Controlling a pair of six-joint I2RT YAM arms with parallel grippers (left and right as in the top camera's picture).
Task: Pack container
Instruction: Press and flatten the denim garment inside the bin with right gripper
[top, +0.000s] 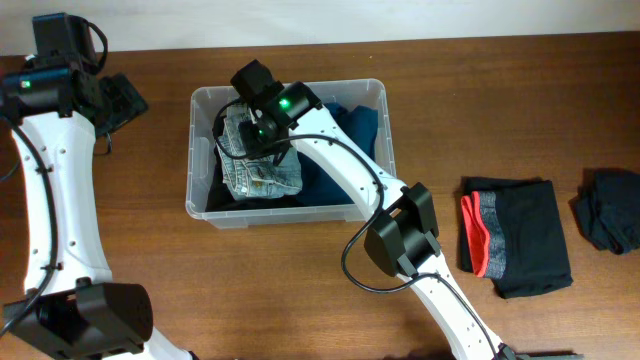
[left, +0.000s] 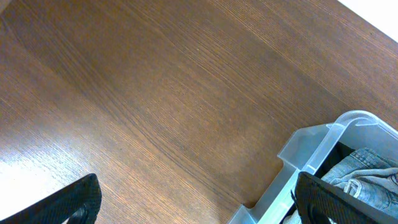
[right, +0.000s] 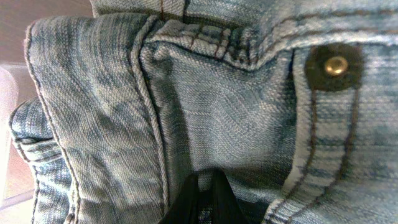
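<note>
The clear plastic container (top: 376, 98) stands at the table's middle back; its corner shows in the left wrist view (left: 311, 152). In it lie folded light-blue jeans (top: 262, 172) over dark blue and black clothes (top: 352, 125). My right gripper (top: 252, 135) reaches down into the container, its fingers (right: 203, 198) shut, pinching the jeans' denim (right: 205, 112). My left gripper (top: 128, 100) hangs open and empty above bare table left of the container; its two fingertips (left: 199, 199) show far apart.
A folded black garment with a red-orange and grey band (top: 515, 235) lies on the table at the right. A dark bundled garment (top: 610, 208) lies at the far right edge. The table is brown wood (left: 155, 93).
</note>
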